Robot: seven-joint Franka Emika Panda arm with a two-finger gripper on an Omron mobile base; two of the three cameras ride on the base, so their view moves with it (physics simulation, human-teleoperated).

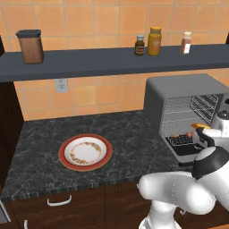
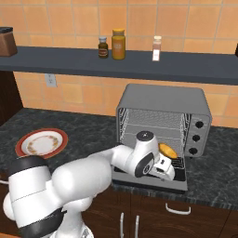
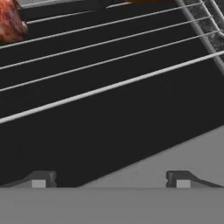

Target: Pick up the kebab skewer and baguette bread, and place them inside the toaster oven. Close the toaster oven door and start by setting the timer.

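The grey toaster oven [image 1: 188, 89] [image 2: 162, 100] stands on the counter with its door [image 2: 179, 179] folded down flat. The golden baguette bread [image 1: 200, 126] [image 2: 167, 151] lies at the oven's mouth on the lower rack. Reddish chunks of the kebab skewer [image 1: 176, 135] [image 3: 11, 24] rest on the same wire rack [image 3: 109, 87]. My gripper [image 3: 111, 181] [image 2: 166, 171] hovers low over the lowered door, pointing into the oven. It is open, and nothing sits between its fingertips [image 3: 41, 179]. The bread is just beside the hand, apart from it.
An empty red-rimmed plate [image 1: 85, 152] [image 2: 41, 142] sits on the dark marble counter to the left. A shelf [image 1: 112, 60] above carries a brown canister [image 1: 30, 46] and three small jars [image 1: 154, 41]. The oven's knob panel [image 2: 199, 135] is on its right side.
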